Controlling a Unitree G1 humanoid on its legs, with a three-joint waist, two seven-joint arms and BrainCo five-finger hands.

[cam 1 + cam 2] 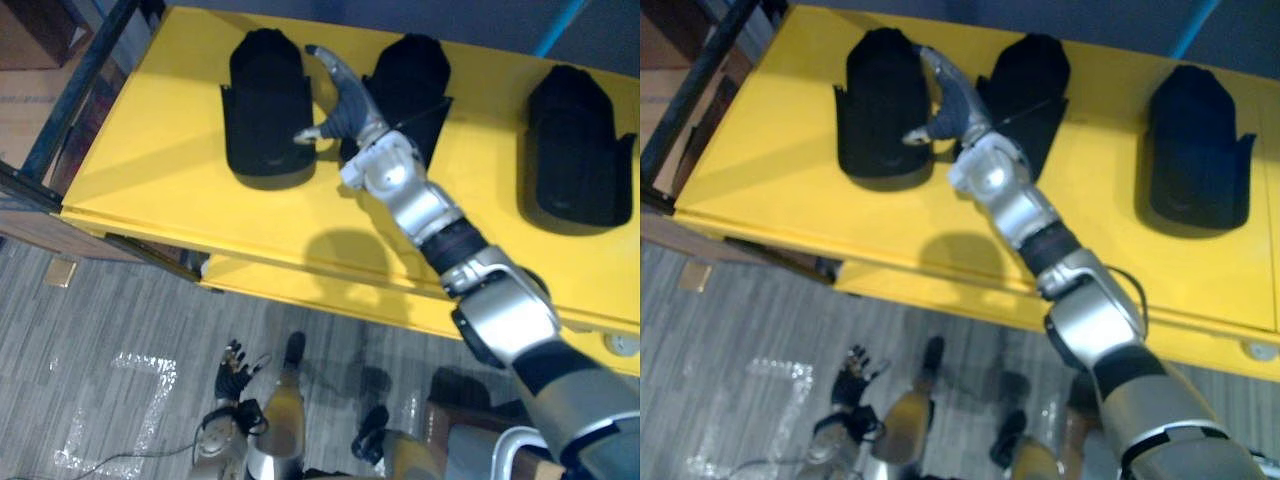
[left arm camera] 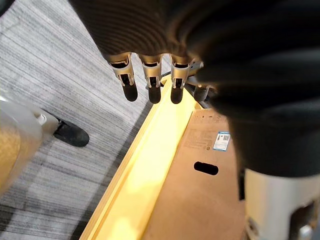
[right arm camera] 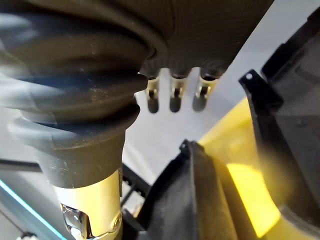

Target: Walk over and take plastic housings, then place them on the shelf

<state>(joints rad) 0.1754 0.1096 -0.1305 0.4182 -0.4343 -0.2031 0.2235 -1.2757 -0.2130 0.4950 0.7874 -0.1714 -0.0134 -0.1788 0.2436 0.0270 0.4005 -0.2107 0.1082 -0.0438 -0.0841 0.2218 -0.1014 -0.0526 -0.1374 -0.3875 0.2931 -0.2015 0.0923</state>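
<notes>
Left eye view: three black plastic housings, a left housing [image 1: 268, 105], a middle housing [image 1: 410, 85] and a right housing [image 1: 575, 145], lie in a row on a smooth, glossy yellow worktop [image 1: 160, 150]. Each is matte, with a rounded top and a squared, flared base. The right hand [image 1: 350, 105] is over the gap between the left and middle housings, fingers [image 1: 330, 65] loosely extended and grasping nothing. The left hand [image 1: 235, 375] hangs low above the grey striped floor [image 1: 100, 330], fingers spread and empty. No housing is lifted, so the taking and placing seem yet to be done. Right eye view: the right hand [image 1: 955, 105] sits the same way between those housings. Left wrist view: straight, dark-tipped fingers [image 2: 151, 85] point past the worktop's yellow edge [image 2: 150, 160]. Right wrist view: relaxed fingers [image 3: 172, 97] hang above a housing's thin black rim [image 3: 200, 200].
</notes>
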